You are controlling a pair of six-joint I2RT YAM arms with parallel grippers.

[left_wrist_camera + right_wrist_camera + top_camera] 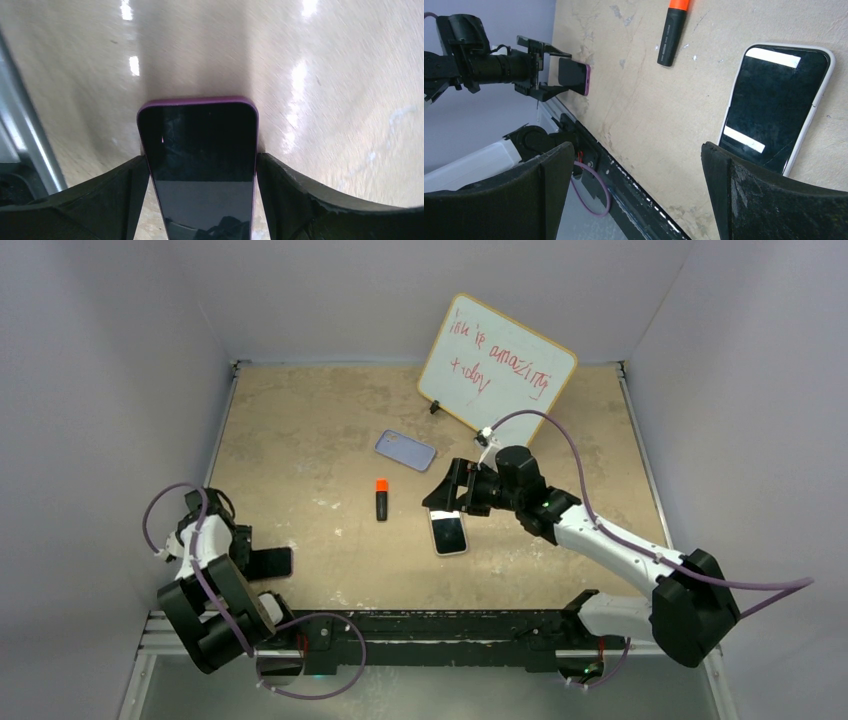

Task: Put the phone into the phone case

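The phone [449,533], black screen up with a pale edge, lies flat on the table; it also shows in the right wrist view [779,105]. The lavender phone case [406,450] lies farther back, apart from it. My right gripper [446,492] hovers just behind the phone, open and empty [636,150], with the phone beside its right finger. My left gripper [252,562] at the near left is closing on a second dark phone with a purple edge [200,150], between both fingers [202,165].
A black marker with an orange cap [381,500] lies left of the phone. A whiteboard with red writing [497,365] leans at the back. The table's black front rail [430,625] runs along the near edge.
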